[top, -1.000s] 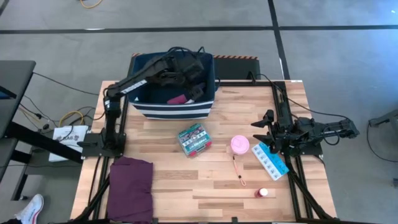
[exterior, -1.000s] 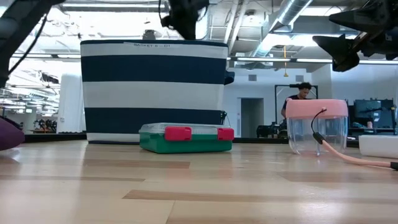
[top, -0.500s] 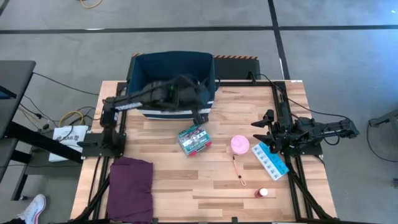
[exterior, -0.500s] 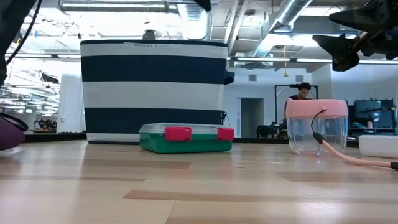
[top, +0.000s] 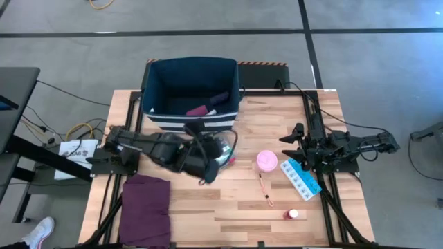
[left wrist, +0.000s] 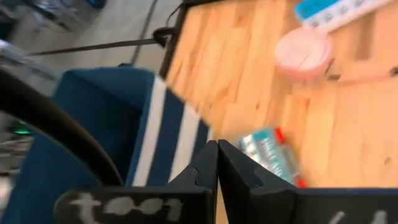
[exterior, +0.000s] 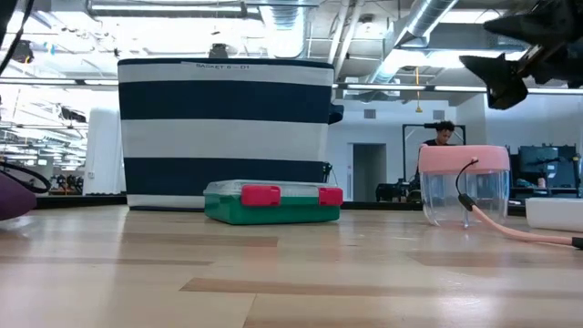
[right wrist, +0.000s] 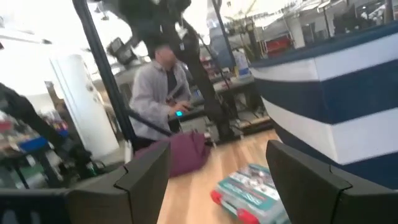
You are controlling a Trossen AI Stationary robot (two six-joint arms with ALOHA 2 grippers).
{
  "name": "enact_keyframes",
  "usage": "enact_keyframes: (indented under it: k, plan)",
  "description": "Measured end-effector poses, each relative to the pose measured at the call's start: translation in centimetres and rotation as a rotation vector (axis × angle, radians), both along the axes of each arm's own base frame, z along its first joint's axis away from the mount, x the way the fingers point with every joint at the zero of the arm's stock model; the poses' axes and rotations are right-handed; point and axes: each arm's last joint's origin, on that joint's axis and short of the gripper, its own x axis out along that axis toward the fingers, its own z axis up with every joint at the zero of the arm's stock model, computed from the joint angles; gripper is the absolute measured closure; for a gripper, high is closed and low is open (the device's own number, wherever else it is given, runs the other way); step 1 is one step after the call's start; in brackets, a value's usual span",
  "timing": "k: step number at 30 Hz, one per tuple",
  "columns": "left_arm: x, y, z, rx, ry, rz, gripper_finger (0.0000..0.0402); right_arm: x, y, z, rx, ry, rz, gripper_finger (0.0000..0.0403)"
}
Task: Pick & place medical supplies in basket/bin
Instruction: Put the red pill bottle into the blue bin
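The left gripper (left wrist: 217, 163) has its jaws pressed flat together with nothing between them, and it now hangs high over the desk (top: 228, 214) just in front of the basket (top: 156, 79), right above the green-red clear packet (top: 220, 153). A second ago this arm was reaching down inside the basket with its jaws a little apart; since then it has swung out and forward. A magenta roll (top: 196, 110) lies on the basket floor, so that drop looks finished and the packet seems the next pick. The jaws would have to part before they can take it.

The right gripper (right wrist: 219, 163) waits at the desk's right edge, jaws spread wide and empty, unmoved over the last second. Near it sit the pink round tub (top: 267, 161), the blue-white pill strip (top: 301, 179) and the small bottle (top: 293, 214), all not yet binned
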Motion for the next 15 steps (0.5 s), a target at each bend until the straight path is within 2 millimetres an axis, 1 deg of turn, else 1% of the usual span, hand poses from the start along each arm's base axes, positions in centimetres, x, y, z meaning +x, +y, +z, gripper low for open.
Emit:
enact_keyframes:
  k: [1, 3, 7, 12, 15]
  plan:
    - [-0.4, -0.4, -0.1, 0.025, 0.009, 0.011, 0.0401, 0.0, 0.0, 0.2, 0.017, -0.018, 0.006, 0.0143]
    - [-0.8, -1.2, -0.1, 0.061, -0.028, 0.035, 0.0401, -0.1, 0.1, 0.6, 0.024, -0.064, 0.020, 0.0143]
    - [-1.5, -2.2, 0.2, 0.087, -0.051, 0.016, 0.0401, -0.5, 0.5, 1.7, -0.016, -0.174, 0.067, 0.0149]
    - [-1.6, -2.5, 0.3, 0.096, -0.045, -0.001, 0.0401, -0.7, 1.1, 3.3, -0.107, -0.144, 0.112, 0.0178]
    - [-1.6, -2.3, 0.3, 0.106, -0.040, -0.001, 0.0401, -0.5, 1.5, 5.3, -0.158, -0.140, 0.135, 0.0196]
